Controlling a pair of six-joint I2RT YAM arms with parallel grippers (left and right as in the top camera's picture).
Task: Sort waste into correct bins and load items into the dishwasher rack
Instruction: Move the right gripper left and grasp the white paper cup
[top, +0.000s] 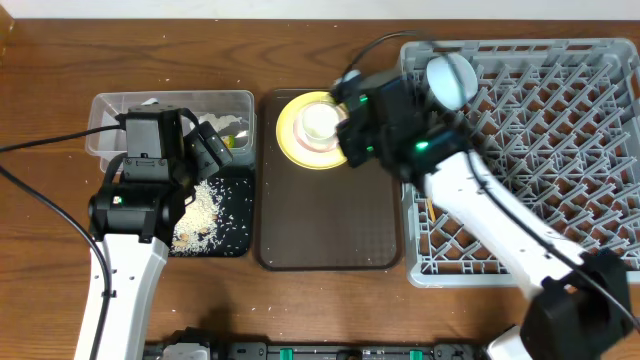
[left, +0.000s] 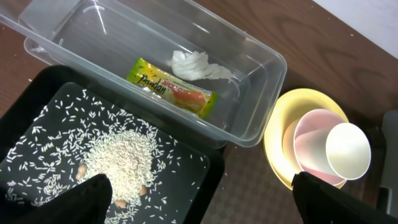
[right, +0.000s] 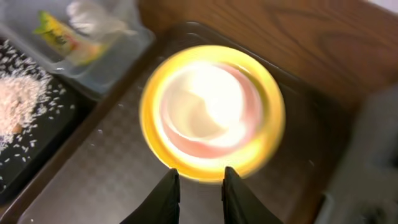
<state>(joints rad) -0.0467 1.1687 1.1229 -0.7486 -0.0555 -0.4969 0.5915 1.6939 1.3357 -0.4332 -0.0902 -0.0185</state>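
Left gripper (left: 205, 190), jaws spread wide and empty, hangs over rice (left: 121, 158) on the black tray (left: 37, 81). Wrapper (left: 171, 93) and tissue (left: 196, 65) lie in the clear tub (left: 261, 93). Right gripper (right: 202, 193), narrowly parted and empty, hovers at the yellow plate (right: 149, 118), which carries the pink bowl (left: 311, 134) and cup (left: 348, 152). Recommend lifting the cup alone first.

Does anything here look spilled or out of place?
Only the rice: it lies loose, piled and scattered over the black tray, with a few brownish bits in it.
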